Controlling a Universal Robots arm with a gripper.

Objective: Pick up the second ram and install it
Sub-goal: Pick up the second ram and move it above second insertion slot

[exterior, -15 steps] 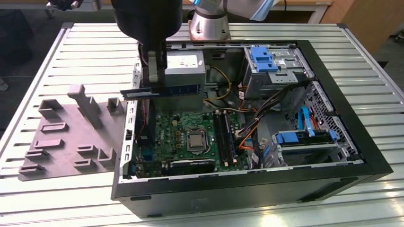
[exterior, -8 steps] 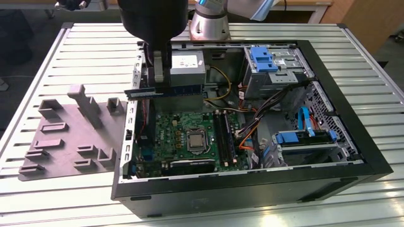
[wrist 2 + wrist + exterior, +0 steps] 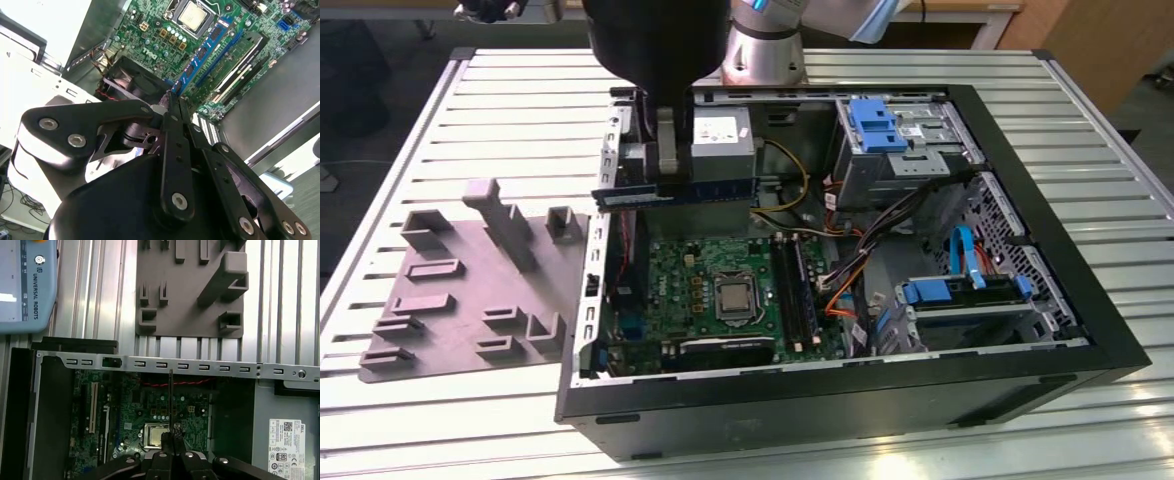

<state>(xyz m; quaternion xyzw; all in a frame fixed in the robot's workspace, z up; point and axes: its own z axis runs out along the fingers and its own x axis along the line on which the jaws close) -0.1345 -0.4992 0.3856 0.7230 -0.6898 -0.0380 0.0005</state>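
Observation:
My gripper [image 3: 670, 183] hangs over the back left part of the open computer case [image 3: 854, 392], shut on the second ram [image 3: 720, 190]. The ram is a long, flat, dark bluish stick with a row of chips, held level above the motherboard [image 3: 700, 270]. In the second wrist view the fingers [image 3: 175, 145] pinch the ram [image 3: 200, 57] near its middle. In the first wrist view the ram [image 3: 171, 400] shows edge-on as a thin line rising from the gripper [image 3: 171, 439]. The long black memory slots [image 3: 790, 290] lie lower, toward the exterior view's right of the processor socket [image 3: 735, 298].
A light grey plastic tray [image 3: 454, 290] with raised blocks and a tall post lies on the slatted table at the exterior view's left of the case. Inside the case are a power supply [image 3: 720, 135], cable bundles [image 3: 854, 260] and blue drive brackets [image 3: 958, 290].

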